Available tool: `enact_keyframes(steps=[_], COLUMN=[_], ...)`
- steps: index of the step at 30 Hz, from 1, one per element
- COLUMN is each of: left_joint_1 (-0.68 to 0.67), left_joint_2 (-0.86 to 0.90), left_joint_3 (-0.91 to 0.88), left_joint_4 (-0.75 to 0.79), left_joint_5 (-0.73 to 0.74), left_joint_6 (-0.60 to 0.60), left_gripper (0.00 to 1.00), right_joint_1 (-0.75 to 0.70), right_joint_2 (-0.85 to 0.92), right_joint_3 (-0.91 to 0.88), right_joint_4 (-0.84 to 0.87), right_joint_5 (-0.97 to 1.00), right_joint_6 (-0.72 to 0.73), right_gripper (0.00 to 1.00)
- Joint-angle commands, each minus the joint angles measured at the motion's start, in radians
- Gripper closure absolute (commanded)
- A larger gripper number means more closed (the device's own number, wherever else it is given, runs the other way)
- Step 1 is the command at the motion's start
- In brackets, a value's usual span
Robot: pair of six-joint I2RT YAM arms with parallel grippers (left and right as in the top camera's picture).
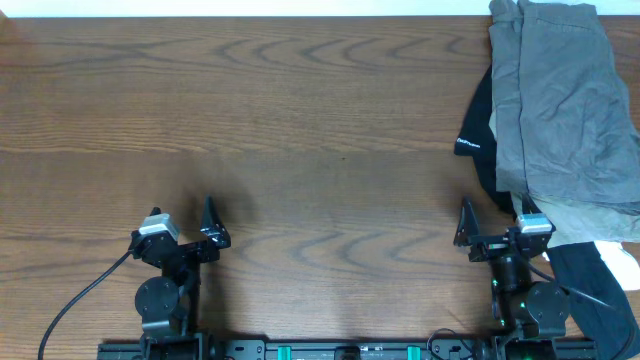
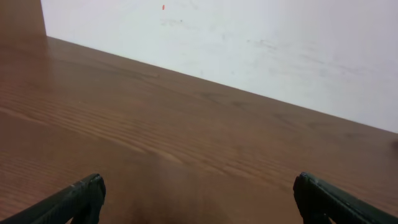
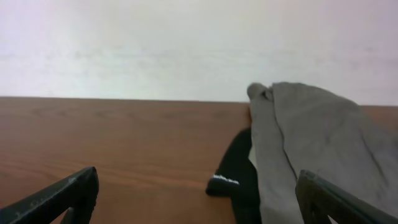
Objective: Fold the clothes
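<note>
**Overhead.** Brown wood desk [image 1: 300,90].
- Shorts [image 1: 560,100]: a grey, wrinkled heap at the far right corner. The long axis runs from the far edge towards the near edge. They lie on a black garment [image 1: 478,145], which shows along their left side.
- Right hand [image 1: 494,225]: near edge, right of centre, pointing to the far side. The shorts lie ahead of it and to its right, and their near end comes close beside the wrist.
- Left hand [image 1: 182,222]: near edge, left of centre, same heading, well apart from the shorts with bare desk between.
- Judgement: the right arm is much the nearer and should make the first reach.

**Left wrist.**
- Fingers [image 2: 81,196] sit at the two lower corners, spread wide and released, with nothing between them.
- Only desk and a pale wall [image 2: 249,43] lie ahead. No shorts in view.

**Right wrist.**
- Fingers [image 3: 68,193] likewise spread wide, released and empty.
- The shorts rise ahead and to the right, and the heap stretches away towards the wall. The black garment pokes out at their left foot.
- Pose: both arms are folded at the near edge, hands roughly level and well above the desk.
- Judgement: folding has not begun. The shorts must first be drawn to open desk and spread flat.
</note>
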Motion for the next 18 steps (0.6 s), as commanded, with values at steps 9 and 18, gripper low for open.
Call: enact_keyframes(steps=[9, 18], left_joint_1=[0.002, 0.001], left_joint_2=[0.024, 0.372], left_joint_3=[0.059, 0.325], left_joint_4=[-0.010, -0.049], left_joint_5=[0.063, 0.136], left_joint_6=[-0.018, 0.031], left_gripper=[0.02, 0.02], right_joint_1=[-0.009, -0.009], right_joint_2=[0.024, 0.374], right_joint_3=[0.052, 0.333], right_joint_4=[0.062, 0.055], right_joint_5=[-0.025, -0.011], right_joint_6=[0.012, 0.017], right_gripper=[0.01, 0.01])
